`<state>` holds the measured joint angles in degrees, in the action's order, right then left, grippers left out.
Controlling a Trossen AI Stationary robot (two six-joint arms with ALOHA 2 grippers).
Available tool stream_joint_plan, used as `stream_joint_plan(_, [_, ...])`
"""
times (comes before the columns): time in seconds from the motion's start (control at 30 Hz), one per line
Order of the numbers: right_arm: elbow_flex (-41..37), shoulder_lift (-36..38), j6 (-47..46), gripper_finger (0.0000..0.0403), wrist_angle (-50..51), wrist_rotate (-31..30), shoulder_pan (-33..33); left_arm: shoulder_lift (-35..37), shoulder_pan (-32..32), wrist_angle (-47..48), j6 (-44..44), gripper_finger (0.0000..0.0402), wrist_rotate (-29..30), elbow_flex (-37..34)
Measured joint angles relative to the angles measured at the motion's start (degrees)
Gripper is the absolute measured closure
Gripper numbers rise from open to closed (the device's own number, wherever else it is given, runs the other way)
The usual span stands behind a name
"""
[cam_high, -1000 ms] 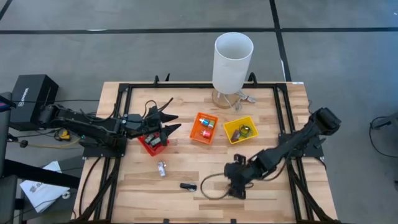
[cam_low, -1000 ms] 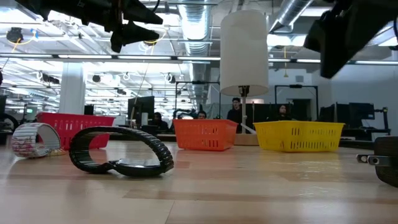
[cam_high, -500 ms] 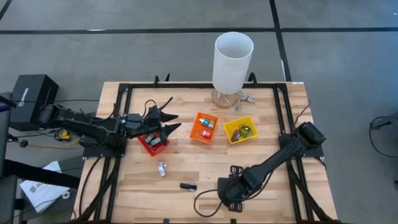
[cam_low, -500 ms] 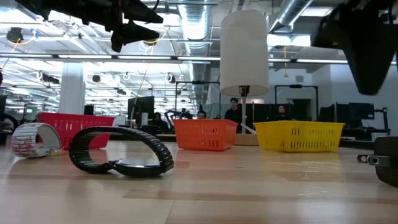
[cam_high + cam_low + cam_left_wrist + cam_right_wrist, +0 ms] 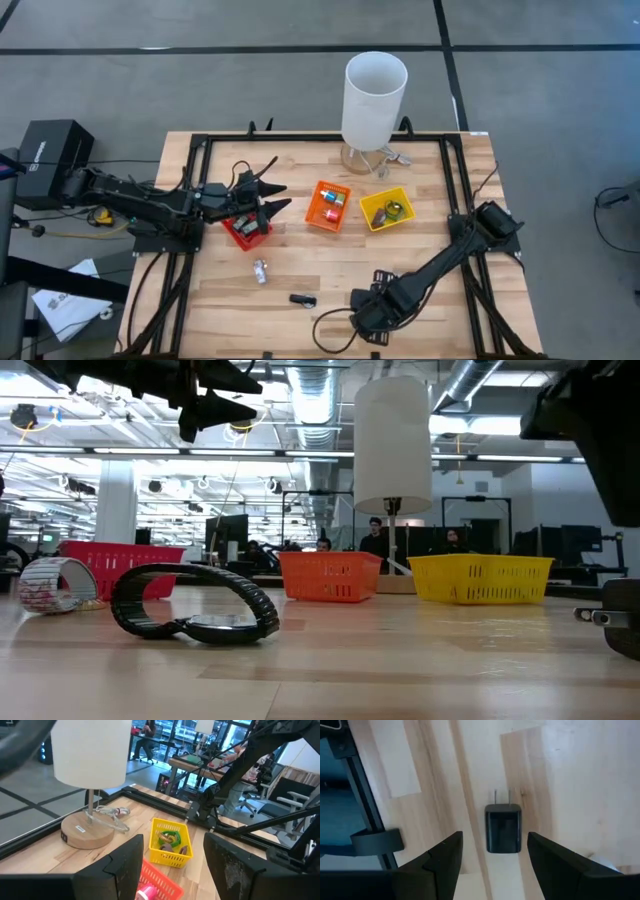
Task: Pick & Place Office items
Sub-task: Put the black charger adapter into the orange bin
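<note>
My right gripper (image 5: 492,865) is open and hangs low over the table near its near edge (image 5: 365,312). A black plug adapter (image 5: 503,827) lies flat on the wood just ahead of its fingertips, prongs (image 5: 502,796) pointing away. My left gripper (image 5: 268,196) is open and empty above the red bin (image 5: 243,231). Loose on the table are a black looped band (image 5: 190,605), a white patterned watch (image 5: 55,582) standing on its edge, a silvery piece (image 5: 260,270) and a small black piece (image 5: 303,299).
An orange bin (image 5: 329,205) and a yellow bin (image 5: 387,209) hold small coloured bits. The tall white cylinder (image 5: 375,98) stands on a wooden base (image 5: 87,832) at the far edge. Black frame rails (image 5: 195,200) run along the table's sides. People sit in the room beyond.
My right gripper has moved toward the table's near edge and a little to the left, its arm swinging with it.
</note>
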<state>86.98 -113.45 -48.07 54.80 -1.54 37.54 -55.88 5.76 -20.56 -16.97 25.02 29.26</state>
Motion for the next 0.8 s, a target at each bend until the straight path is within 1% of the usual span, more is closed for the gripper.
stream_joint_plan(0.2, [-0.02, -3.39, 0.31, 0.0188, -0.63, 0.81, -0.04, 0.0, -0.17, -0.07, 0.0, 0.0198, 0.01, 0.0])
stream_joint_plan(0.27, [-0.05, -3.96, 0.16, 0.0188, 0.67, 0.87, -0.15, 0.0, -0.17, -0.07, 0.0, 0.0198, 0.02, 0.0])
stream_joint_plan(0.33, [-0.07, -4.02, -0.15, 0.0188, 0.98, 0.02, -0.48, 0.0, -0.17, -0.09, 0.0, 0.0198, 0.02, 0.0])
stream_joint_plan(0.8, [-0.07, -4.02, -0.55, 0.0188, 0.62, 0.03, -0.46, 0.0, -0.17, -0.15, 0.0, 0.0198, 0.0, 0.0])
